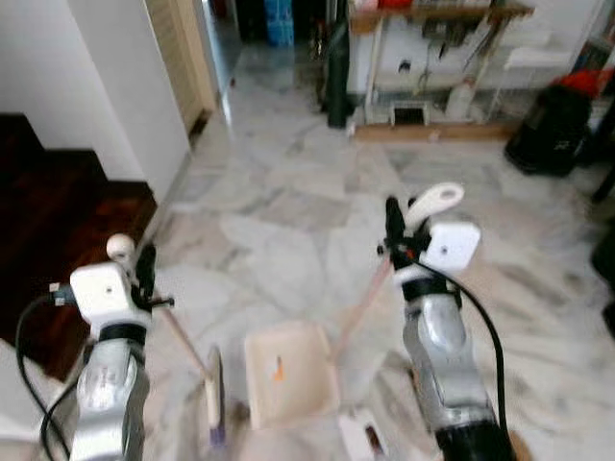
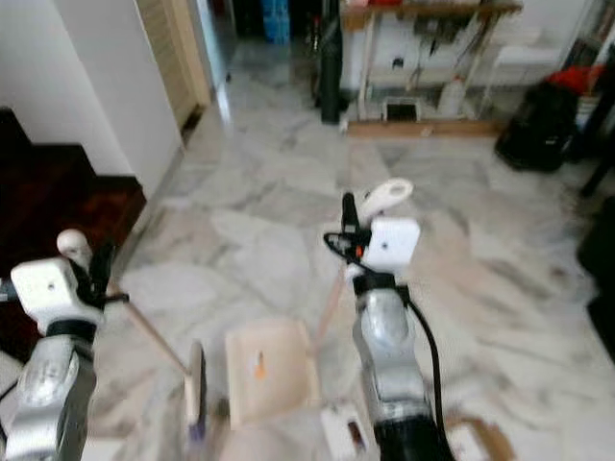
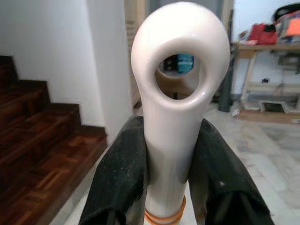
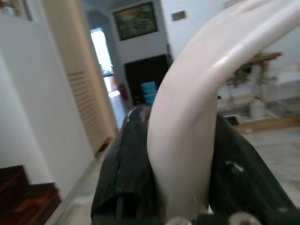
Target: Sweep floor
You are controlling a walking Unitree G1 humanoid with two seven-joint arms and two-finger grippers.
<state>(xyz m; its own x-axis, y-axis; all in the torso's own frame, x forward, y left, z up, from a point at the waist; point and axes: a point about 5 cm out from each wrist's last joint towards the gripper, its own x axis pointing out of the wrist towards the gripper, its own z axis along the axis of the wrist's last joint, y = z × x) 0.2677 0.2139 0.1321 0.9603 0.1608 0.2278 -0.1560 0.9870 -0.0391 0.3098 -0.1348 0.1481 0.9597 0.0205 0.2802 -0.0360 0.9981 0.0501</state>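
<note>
Both silver arms fill the bottom of the head views, and each has a tool. My left hand (image 3: 168,154) is clamped on the white handle (image 3: 180,93) of the broom, its black fingers (image 3: 119,178) pressed against either side just below the hanging loop; the thin stick runs down to the broom head (image 1: 213,394), which stands edge-on at the lower centre of the frame, touching or nearly touching the marble floor (image 1: 288,211). My right hand (image 4: 180,173) grips the curved white top of the dustpan handle (image 4: 201,89) in the same way, and the dustpan (image 1: 288,373) sits flat on the floor just beside the broom head, its open tray toward it. A small orange scrap (image 1: 279,366) lies inside the pan, so I judge at least one bit is collected. A pale item (image 1: 363,434) sits by the pan at the bottom edge; too blurred to name. Most of the floor toward the shelving (image 1: 437,58) at upper right and the dark wooden steps (image 1: 58,211) at left looks unswept, so I take the job as early.
</note>
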